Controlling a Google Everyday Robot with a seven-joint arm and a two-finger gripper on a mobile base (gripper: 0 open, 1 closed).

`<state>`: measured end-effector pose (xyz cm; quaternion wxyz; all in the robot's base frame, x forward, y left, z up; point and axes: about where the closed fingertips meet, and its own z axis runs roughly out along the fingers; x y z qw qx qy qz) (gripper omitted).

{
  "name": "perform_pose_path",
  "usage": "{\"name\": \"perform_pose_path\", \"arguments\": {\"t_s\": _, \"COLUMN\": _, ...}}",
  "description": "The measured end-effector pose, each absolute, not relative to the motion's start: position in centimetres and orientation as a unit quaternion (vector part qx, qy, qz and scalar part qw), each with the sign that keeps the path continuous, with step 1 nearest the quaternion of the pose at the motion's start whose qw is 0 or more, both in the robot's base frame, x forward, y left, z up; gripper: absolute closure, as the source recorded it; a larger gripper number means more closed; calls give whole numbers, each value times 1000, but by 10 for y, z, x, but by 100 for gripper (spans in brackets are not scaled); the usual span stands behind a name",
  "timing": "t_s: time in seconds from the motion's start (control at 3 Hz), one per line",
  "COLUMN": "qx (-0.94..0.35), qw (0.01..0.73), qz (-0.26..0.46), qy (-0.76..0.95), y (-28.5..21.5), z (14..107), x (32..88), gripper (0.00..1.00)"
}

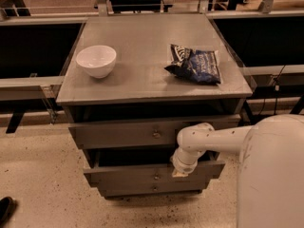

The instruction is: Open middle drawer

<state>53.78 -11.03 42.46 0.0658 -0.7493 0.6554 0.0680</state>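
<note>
Gripper (pixel 182 170) at top edge of part-open middle drawer (pixel 123 174), right of knob (pixel 156 176); grip state unclear.

Cabinet top (pixel 142 37): white bowl (pixel 96 61) at 9 o'clock, dark chip bag (pixel 194 64) at 3 o'clock, well apart. Middle drawer (pixel 123 174) shows a dark gap above its front. Gripper (pixel 180 171) sits at that front's upper edge, 2 o'clock from the brass knob (pixel 156 176). White arm (pixel 213 140) enters from 3 o'clock.
</note>
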Motion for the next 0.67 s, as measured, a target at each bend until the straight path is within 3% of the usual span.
{"name": "perform_pose_path", "arguments": {"t_s": 0.67, "qx": -749, "qw": 65, "qz": 69, "qy": 655, "y": -110, "z": 425, "x": 537, "gripper": 100}}
